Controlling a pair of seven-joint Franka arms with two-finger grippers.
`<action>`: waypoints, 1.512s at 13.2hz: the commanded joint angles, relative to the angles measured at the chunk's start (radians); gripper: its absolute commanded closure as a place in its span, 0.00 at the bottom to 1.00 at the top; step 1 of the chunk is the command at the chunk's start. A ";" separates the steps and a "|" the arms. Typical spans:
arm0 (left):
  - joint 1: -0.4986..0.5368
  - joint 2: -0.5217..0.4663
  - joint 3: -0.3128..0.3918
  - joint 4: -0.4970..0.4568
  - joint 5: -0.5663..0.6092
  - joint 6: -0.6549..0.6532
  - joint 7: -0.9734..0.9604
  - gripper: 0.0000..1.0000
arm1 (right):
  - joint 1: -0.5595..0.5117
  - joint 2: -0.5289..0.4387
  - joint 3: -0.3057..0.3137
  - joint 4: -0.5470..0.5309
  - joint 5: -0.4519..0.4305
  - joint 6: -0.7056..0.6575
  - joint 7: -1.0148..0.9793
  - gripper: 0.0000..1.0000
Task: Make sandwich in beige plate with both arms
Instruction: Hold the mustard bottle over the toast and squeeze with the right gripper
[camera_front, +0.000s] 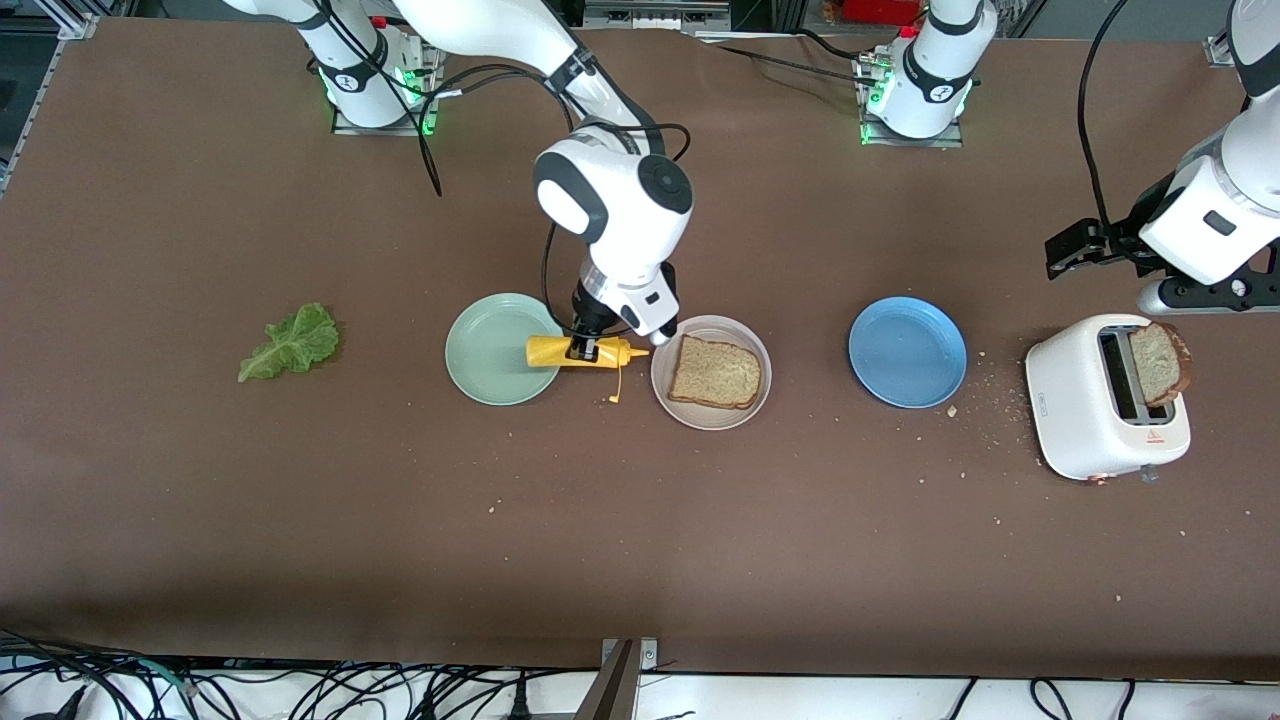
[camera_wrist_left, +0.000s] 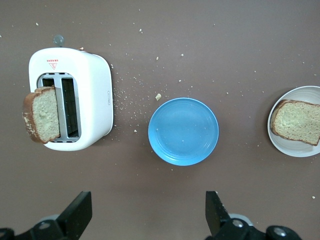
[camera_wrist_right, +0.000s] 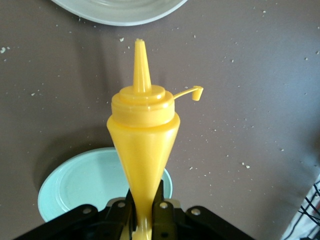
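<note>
Two white robot arms work over a brown table (camera_front: 640, 520) scattered with crumbs. The right gripper (camera_front: 590, 348) hangs between the mint green plate (camera_front: 500, 349) and the beige plate (camera_front: 711, 372), its fingers squeezed tight on a yellow mustard bottle (camera_front: 577, 352). The bottle is held lying on its side, nozzle pointing toward the beige plate, with its small cap dangling from a thin strap; in the right wrist view the bottle (camera_wrist_right: 143, 135) is pinched thin between the fingers (camera_wrist_right: 162, 212), with the mint green plate (camera_wrist_right: 80, 185) under its base and the beige plate's rim (camera_wrist_right: 120, 15) just past the nozzle tip. On the beige plate lies one slice of brown-crusted bread (camera_front: 715, 374), flat and bare. A ruffled lettuce leaf (camera_front: 291, 342) lies on the table toward the right arm's end, well apart from the plates. A blue plate (camera_front: 907, 351) sits toward the left arm's end, and past it stands a white toaster (camera_front: 1105, 410) with a second slice of toast (camera_front: 1160, 362) sticking up, tilted, out of one slot. The left gripper (camera_front: 1075, 250) hovers near the toaster with its fingers (camera_wrist_left: 80, 212) spread wide and holding nothing; its wrist view looks down on the toaster (camera_wrist_left: 80, 100), the blue plate (camera_wrist_left: 183, 131) and the edge of the beige plate (camera_wrist_left: 295, 150).
</note>
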 joint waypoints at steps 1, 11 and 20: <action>0.005 -0.015 0.003 -0.002 -0.021 -0.014 -0.001 0.00 | 0.066 0.031 -0.016 0.025 -0.115 -0.018 0.164 1.00; 0.005 -0.015 0.001 -0.006 -0.021 -0.014 -0.001 0.00 | 0.146 0.146 -0.019 0.082 -0.216 -0.031 0.406 1.00; 0.003 -0.010 0.001 -0.007 -0.021 -0.014 -0.008 0.00 | 0.020 0.019 -0.039 0.095 -0.037 -0.040 0.095 1.00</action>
